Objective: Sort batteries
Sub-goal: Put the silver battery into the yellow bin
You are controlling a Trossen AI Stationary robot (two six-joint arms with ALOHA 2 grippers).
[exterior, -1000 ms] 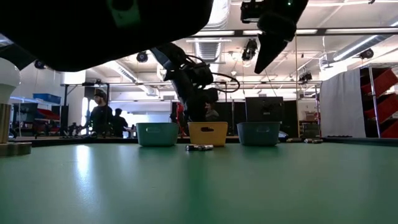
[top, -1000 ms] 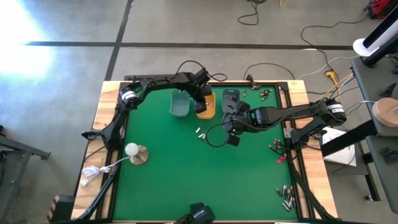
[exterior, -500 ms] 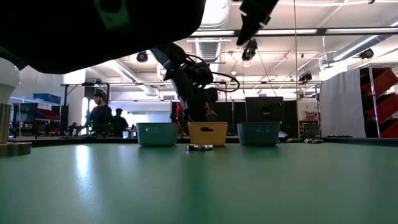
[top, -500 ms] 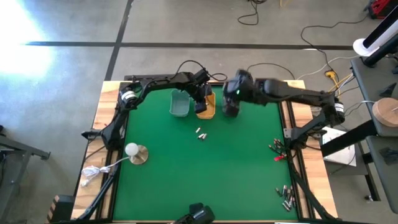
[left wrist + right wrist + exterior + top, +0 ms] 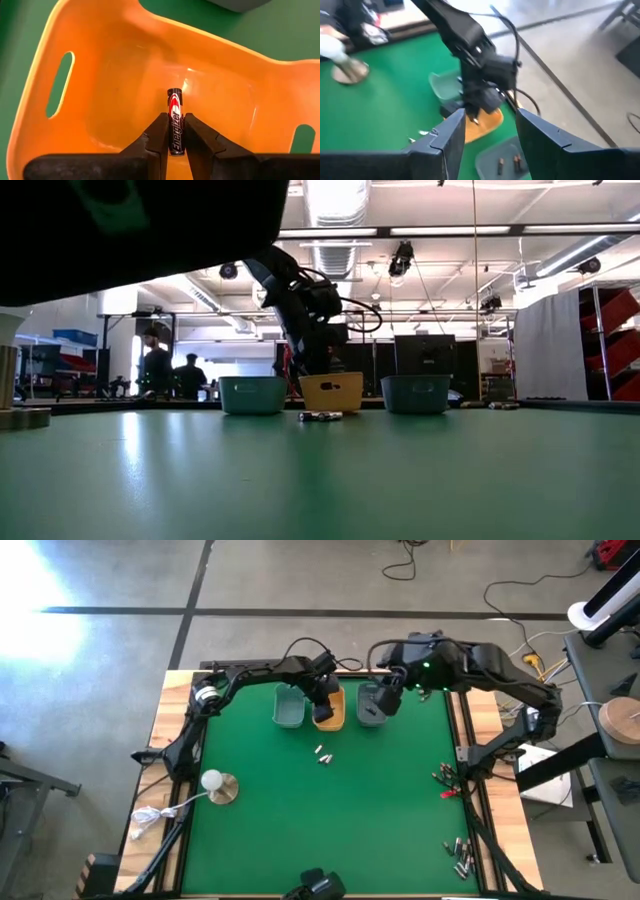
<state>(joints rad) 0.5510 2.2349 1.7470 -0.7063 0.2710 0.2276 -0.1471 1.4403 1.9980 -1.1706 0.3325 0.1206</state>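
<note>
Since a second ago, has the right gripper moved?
Yes. The right gripper has swung from mid-table, near the loose batteries, toward the far edge, now over the grey tray.

- The worktop was green, with a pale wood border.
- The middle tray was orange; the trays either side were grey-teal.
- The battery was black with a red mark and pale lettering.
- The left gripper and right gripper were black.
- The ball was white on a tan base.
</note>
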